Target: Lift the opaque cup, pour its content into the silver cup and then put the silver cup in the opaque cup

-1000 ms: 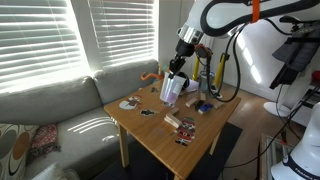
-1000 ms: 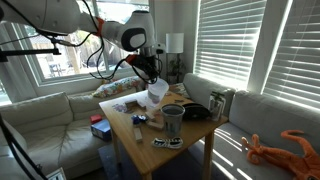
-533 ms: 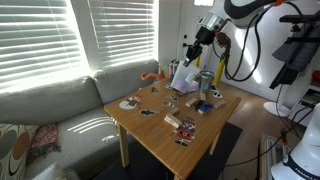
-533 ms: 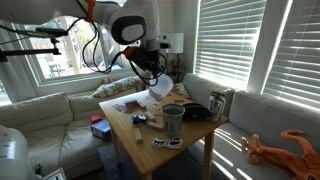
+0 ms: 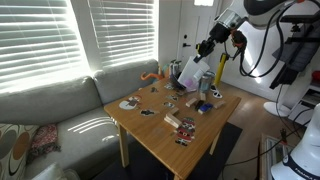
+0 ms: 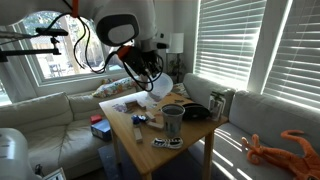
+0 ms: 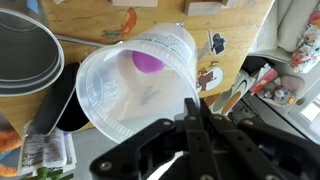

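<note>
Where hand [image 7: 194, 108] clamps, opaque cup [image 7: 128, 92] (tilted) juts ahead.

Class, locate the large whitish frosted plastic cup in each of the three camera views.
In an exterior view: the large whitish frosted plastic cup is tilted, upper right of centre.
In an exterior view: the cup tilts at centre, above the light wooden table.
Wrist view: the cup fills the centre, mouth towards camera.
Shared landmark: that table beneath it.

gripper [image 5: 199, 56]: seemingly clamped on opaque cup [image 5: 187, 71] | opaque cup: tilted, held above far corner of wooden tabletop [image 5: 160, 137] | silver cup [image 5: 206, 82]: upright, just beside it | small items [image 5: 185, 126]: scattered mid-tabletop
</note>
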{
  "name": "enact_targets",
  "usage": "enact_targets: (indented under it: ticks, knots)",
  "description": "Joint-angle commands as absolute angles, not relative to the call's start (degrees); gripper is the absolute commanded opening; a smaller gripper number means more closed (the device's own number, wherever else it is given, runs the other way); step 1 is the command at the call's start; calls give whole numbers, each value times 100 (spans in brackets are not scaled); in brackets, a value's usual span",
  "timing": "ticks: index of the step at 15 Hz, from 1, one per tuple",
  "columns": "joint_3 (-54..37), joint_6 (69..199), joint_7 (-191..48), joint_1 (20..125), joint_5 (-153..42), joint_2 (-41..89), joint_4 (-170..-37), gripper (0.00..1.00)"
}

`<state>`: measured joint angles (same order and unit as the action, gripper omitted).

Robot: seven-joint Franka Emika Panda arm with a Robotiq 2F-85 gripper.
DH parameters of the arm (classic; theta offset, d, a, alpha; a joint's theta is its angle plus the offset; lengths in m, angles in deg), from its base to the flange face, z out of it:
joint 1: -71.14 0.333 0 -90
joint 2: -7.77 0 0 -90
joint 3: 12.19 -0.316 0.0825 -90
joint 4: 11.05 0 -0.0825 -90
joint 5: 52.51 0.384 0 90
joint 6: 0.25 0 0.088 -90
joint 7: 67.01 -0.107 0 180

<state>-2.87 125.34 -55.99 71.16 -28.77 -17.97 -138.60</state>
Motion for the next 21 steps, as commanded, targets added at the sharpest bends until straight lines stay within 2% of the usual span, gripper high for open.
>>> enact_targets:
  ticks: [1,5,10,16,21]
  knots:
    - [38,12483,-5017,7332,-2331,-1870,-13927,1]
    - [586,12155,-3778,7607,-1375,-1927,-13934,1]
    - [993,10926,-3000,7327,-699,-1738,-13812,1]
    - [1145,10008,-2469,6857,-203,-1560,-13738,1]
    - [1150,9726,-2096,6456,61,-1442,-13796,1]
